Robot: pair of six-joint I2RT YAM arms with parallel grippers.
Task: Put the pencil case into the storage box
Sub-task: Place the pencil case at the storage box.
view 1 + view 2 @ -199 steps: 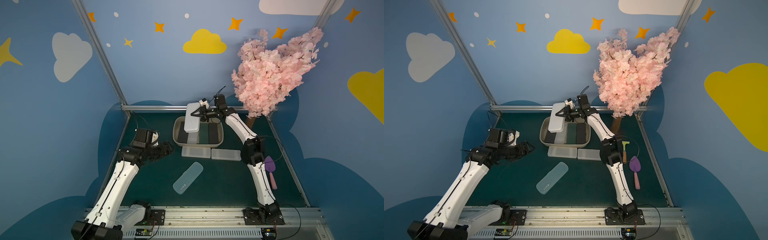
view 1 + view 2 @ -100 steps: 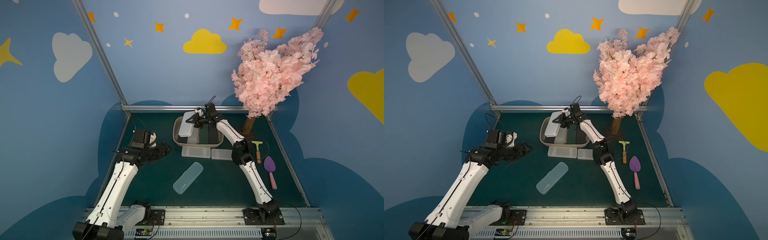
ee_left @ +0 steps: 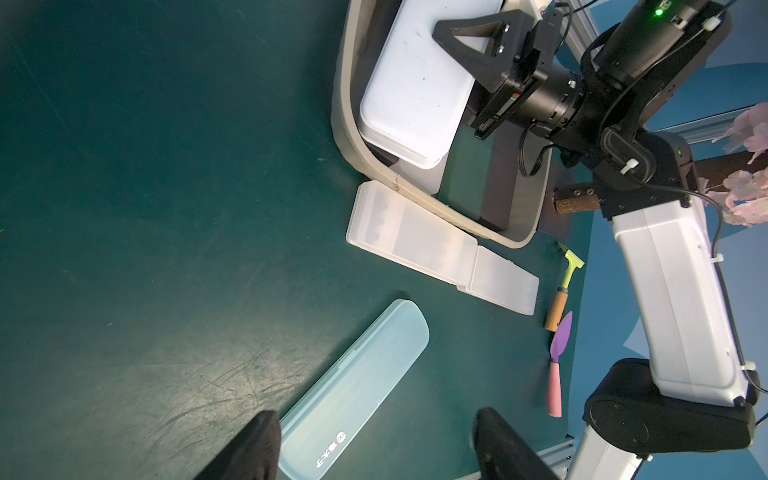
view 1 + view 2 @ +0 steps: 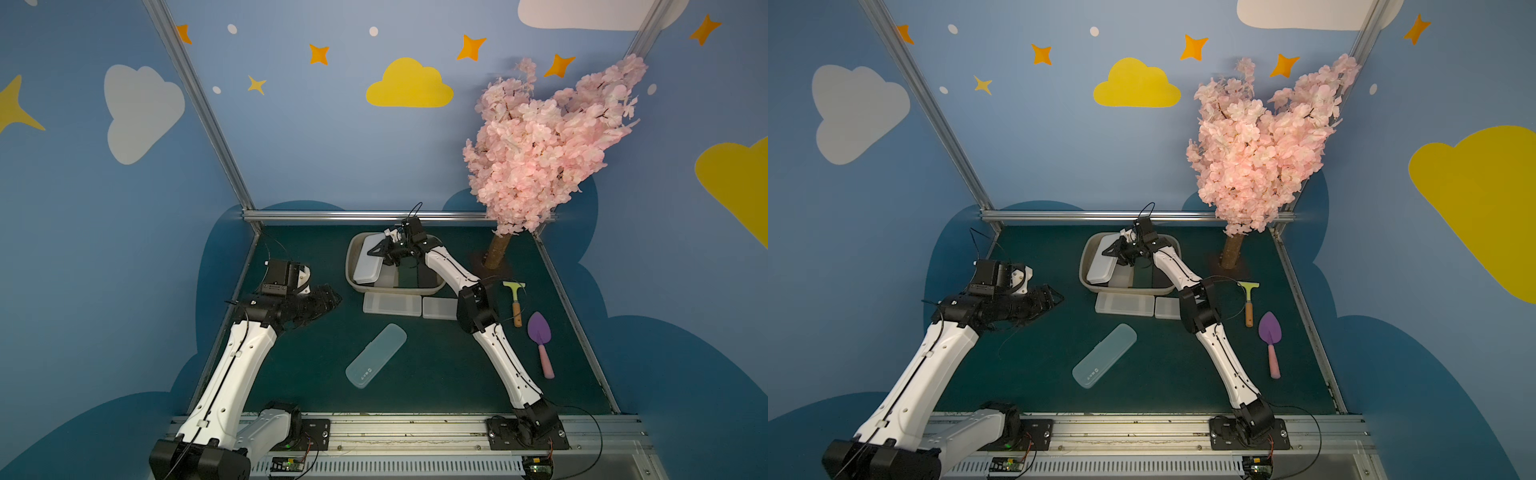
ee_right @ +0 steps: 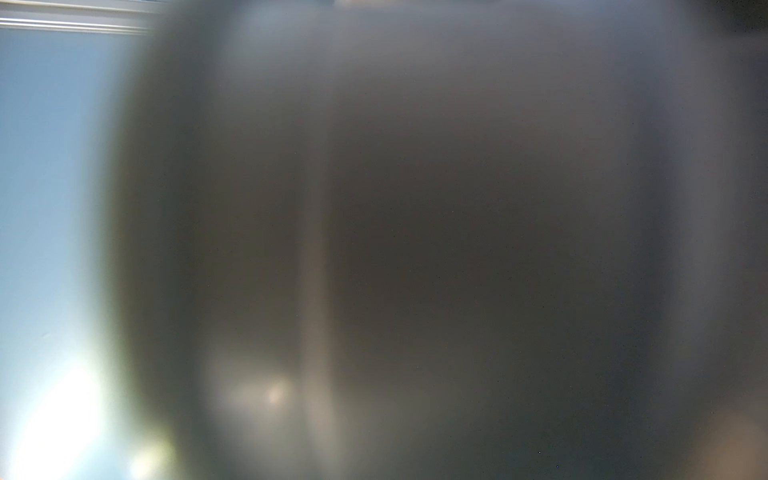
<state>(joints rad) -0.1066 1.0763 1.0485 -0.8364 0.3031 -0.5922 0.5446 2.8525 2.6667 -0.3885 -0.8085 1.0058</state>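
Green mat (image 4: 436, 365), R end effector (image 4: 379, 250) pinching pencil case (image 4: 368, 266), L end effector (image 4: 330, 296) spread

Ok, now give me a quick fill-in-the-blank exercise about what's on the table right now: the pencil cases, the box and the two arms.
1. The right arm's fingers hold a ___ pencil case in the storage box.
2. The light blue pencil case lies on the mat, ___ the storage box.
3. The left arm's fingers stand ___, holding nothing.
4. The trowel with the pink handle has a ___ blade.
Missing words: white; outside; open; purple.
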